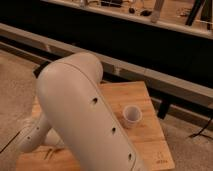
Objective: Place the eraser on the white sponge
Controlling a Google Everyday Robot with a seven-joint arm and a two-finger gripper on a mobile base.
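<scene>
My large white arm (85, 115) fills the middle of the camera view and covers most of the wooden table (150, 142). The gripper is not in view; it lies hidden behind or below the arm. Neither the eraser nor the white sponge shows anywhere; both are hidden or out of view.
A small white cup (132, 114) stands upright on the table's right part, just right of the arm. Behind the table run a grey rail (150, 75) and a dark wall. A black table leg (164, 107) shows at the right. The floor (15, 80) is speckled carpet.
</scene>
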